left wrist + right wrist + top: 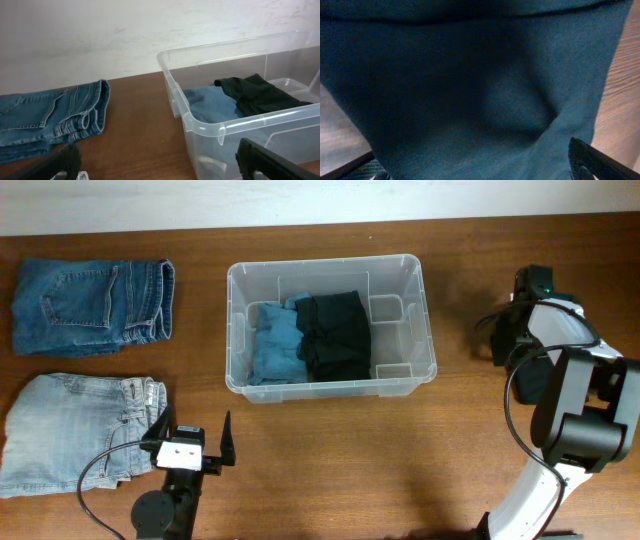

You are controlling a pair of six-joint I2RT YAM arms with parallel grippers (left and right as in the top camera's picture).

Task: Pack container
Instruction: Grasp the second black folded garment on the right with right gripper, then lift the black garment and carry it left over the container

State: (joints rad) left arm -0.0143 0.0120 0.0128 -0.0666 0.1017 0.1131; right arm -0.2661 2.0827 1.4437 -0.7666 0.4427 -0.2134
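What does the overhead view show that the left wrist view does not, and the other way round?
Only overhead: the light jeans, the right arm and the whole container. Only left wrist: the container seen from the side, with its contents lying below the rim. Both: the dark jeans, the blue garment, the black garment and the open left gripper.
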